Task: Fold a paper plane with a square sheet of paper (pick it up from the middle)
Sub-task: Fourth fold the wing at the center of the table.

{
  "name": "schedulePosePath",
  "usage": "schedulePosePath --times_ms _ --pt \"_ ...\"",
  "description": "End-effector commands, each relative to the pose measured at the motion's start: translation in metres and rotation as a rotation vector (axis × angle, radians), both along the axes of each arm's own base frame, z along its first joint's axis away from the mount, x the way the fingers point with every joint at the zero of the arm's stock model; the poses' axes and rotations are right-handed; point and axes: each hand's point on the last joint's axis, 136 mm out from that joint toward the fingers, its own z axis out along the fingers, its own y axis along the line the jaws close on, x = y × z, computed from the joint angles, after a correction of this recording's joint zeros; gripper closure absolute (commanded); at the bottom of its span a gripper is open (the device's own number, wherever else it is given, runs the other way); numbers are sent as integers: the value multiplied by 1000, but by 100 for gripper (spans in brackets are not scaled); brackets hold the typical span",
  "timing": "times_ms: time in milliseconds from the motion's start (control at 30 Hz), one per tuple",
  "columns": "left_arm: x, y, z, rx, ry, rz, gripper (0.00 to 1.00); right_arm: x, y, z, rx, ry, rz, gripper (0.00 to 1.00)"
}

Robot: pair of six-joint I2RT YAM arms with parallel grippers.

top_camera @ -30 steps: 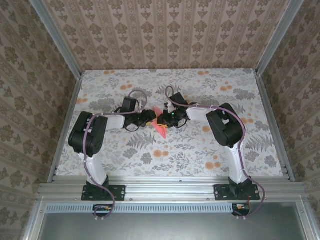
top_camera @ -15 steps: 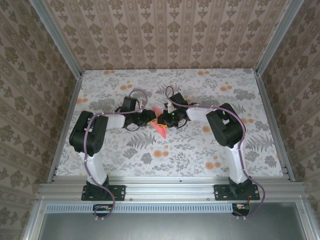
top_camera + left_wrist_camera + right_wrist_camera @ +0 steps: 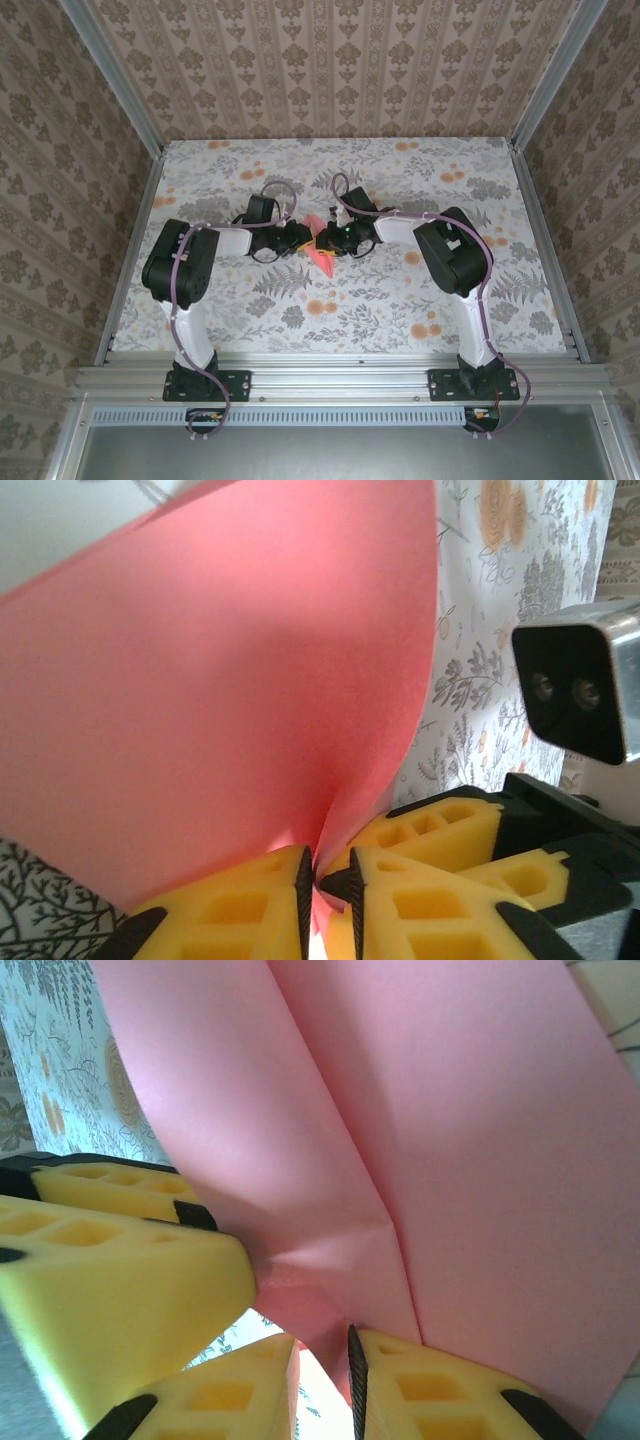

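from my seat the biggest thing in the overhead view is the patterned walls (image 3: 330, 60) boxing in the table (image 3: 400, 300), which has a pale cloth printed with grey ferns and small orange flowers. the left arm (image 3: 180, 270) and the right arm (image 3: 450, 250) both reach inward from their bases at the near rail and meet around the middle of the table, slightly toward the back.

between them is the pink sheet of paper (image 3: 322, 258), caught where the two wrists come together. one pointed end of it angles toward the near edge. i can't tell whether that tip touches the cloth.

on the left wrist camera the paper (image 3: 220, 700) billows up as a broad curved surface and narrows down into the left gripper (image 3: 315, 875), whose yellow fingers are closing on it, still slightly apart. just beside them sit the right arm's fingers (image 3: 440, 825) and its camera (image 3: 580, 690).

on the right wrist camera the right gripper (image 3: 322, 1355) is part open around the paper (image 3: 480, 1160), at the foot of a long crease (image 3: 330, 1110). the left arm's fingers (image 3: 110, 1290) press in from the left, touching the same spot.
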Motion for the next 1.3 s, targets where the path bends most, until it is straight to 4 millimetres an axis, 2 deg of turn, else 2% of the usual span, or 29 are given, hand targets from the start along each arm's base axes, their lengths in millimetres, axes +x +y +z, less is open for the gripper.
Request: schedulePosePath --times_ms 0,200,500,633,833,1033,1267 --pt "-14 -2 -12 5 49 -46 85 -3 0 10 4 -33 12 76" --pt "-14 -1 -11 10 43 -48 98 -3 -3 14 -2 -47 11 76" --pt "-17 4 -20 32 51 -50 100 -4 -15 38 -25 -110 1 72" --pt "-17 6 -24 37 53 -52 100 -16 -25 48 -35 -121 -6 72" --pt "-17 7 -25 37 54 -53 100 -50 -36 55 -79 -140 -71 70" --pt "-16 7 -24 37 51 -57 100 -68 -25 48 -178 -203 -96 65" --pt "-18 7 -24 39 53 -65 100 -62 1 35 -235 -254 -82 63"
